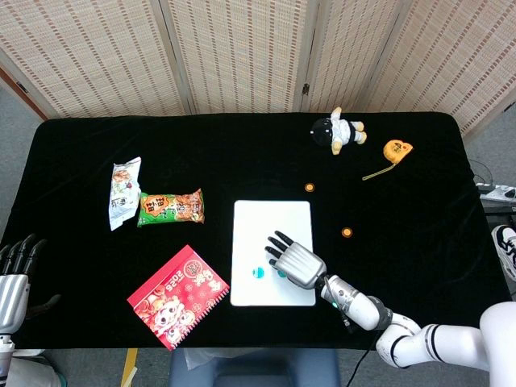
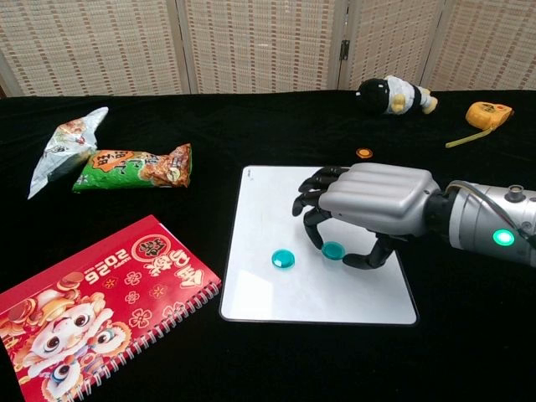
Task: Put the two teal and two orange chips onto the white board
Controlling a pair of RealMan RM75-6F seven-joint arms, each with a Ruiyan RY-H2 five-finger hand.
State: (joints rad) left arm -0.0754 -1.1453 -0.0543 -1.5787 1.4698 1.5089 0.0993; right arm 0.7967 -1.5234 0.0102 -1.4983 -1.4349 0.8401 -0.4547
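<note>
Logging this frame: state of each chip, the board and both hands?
First teal chip: lying on white board.
Second teal chip: under right hand, release unclear.
Orange chips: on cloth, off board.
Left hand: idle, holds nothing.

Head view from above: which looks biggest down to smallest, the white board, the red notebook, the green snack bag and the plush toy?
1. White board.
2. Red notebook.
3. Green snack bag.
4. Plush toy, the smallest.
</note>
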